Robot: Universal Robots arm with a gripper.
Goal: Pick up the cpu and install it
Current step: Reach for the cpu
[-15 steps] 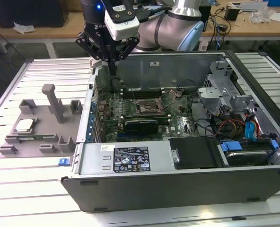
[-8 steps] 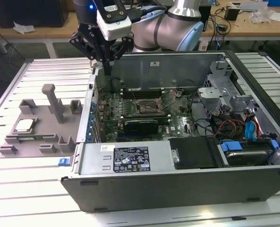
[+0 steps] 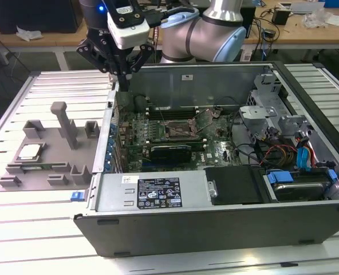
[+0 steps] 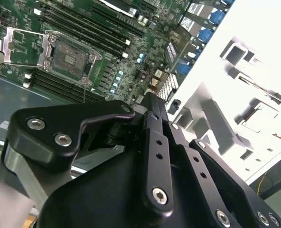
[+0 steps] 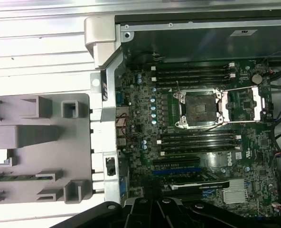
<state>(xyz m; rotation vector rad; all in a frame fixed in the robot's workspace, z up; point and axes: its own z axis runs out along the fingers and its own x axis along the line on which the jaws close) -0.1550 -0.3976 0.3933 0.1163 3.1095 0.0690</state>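
In the exterior view the cpu, a small silver square, lies flat in a recess of the grey holder tray to the left of the open computer case. My gripper hangs above the case's rear left corner, well away from the cpu, fingers drawn together with nothing between them. The dark, empty motherboard socket sits mid-board, its metal load plate swung open beside it. In the second wrist view the gripper points over the case wall between board and tray.
Grey posts rise from the holder tray. Inside the case are memory slots, a long black card, a drive cage and cables. The arm's silver body stands behind the case. Slatted white table surrounds everything.
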